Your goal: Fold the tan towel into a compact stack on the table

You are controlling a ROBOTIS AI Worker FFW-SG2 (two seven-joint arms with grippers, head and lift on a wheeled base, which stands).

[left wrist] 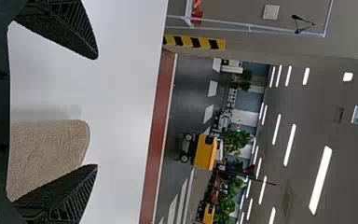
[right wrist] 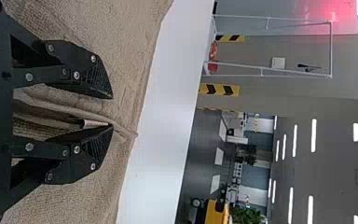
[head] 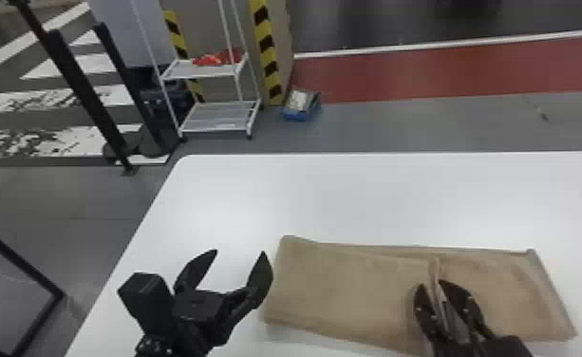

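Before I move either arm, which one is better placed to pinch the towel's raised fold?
Right, I'd judge. The right gripper is over the tan towel, its open fingers on either side of the raised fold. The left gripper is also open, but by the towel's left end, away from that fold.

Lit brightly by ceiling lights [left wrist: 320, 179], with pale glare on the table [head: 237, 204], soft shadow beside the towel [head: 342, 285], reddish glow beyond.

Left gripper [head: 239, 253] spread wide, right gripper [head: 431, 283] parted narrowly
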